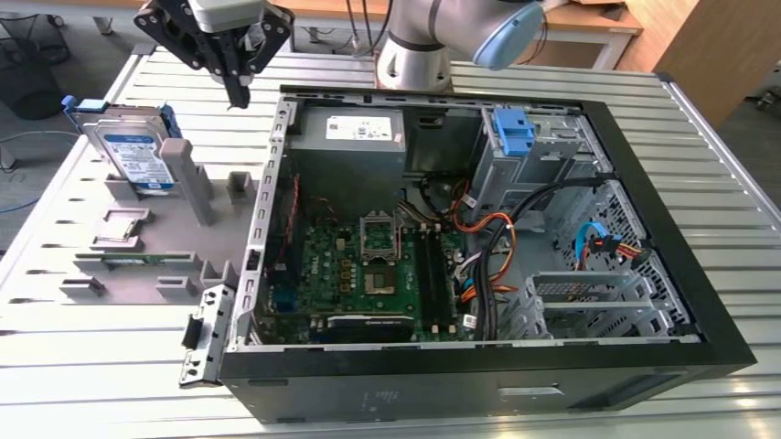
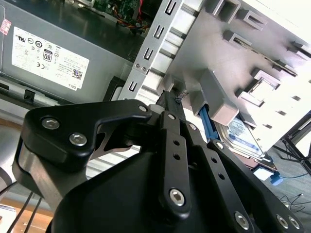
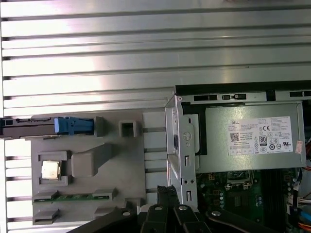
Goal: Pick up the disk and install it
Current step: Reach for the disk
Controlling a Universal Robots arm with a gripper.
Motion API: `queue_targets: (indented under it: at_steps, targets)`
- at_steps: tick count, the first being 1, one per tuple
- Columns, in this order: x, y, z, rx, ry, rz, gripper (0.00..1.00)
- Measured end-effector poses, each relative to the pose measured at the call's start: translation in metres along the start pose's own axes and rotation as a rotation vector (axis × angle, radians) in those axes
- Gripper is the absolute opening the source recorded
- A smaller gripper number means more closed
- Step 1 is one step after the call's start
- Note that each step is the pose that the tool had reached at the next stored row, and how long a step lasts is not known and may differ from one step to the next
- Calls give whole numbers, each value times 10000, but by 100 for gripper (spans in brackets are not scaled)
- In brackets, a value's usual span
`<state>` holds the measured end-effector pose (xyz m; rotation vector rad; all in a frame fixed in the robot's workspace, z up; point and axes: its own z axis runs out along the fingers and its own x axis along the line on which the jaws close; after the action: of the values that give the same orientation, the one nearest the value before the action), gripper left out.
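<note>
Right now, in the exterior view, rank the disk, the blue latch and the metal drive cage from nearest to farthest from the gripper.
1. The disk, outside the case, on the exterior view's left, nearest the gripper.
2. The blue latch, inside the case, far side.
3. The metal drive cage, in the case's near corner, exterior view's right.

arm (image 1: 412,55): pale silver-grey tube, rounded joint housings | joint cap (image 1: 510,38): light blue, domed | gripper (image 1: 240,93): matte black angular link plates narrowing to slim fingers, light grey body above | screws (image 2: 177,196): silver socket-heads and round pivot bolts along the black links, second wrist view
</note>
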<state>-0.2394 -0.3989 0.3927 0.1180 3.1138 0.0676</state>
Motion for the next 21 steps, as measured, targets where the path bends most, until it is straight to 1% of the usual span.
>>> queue_targets:
  at_steps: [6, 10, 14, 21]
  targets:
    - [1, 0, 0, 0, 0, 0, 11]
    - [20, -2, 0, 0, 0, 1, 11]
    - [68, -5, 0, 0, -1, 0, 11]
    - [187, -14, -1, 0, 0, -1, 11]
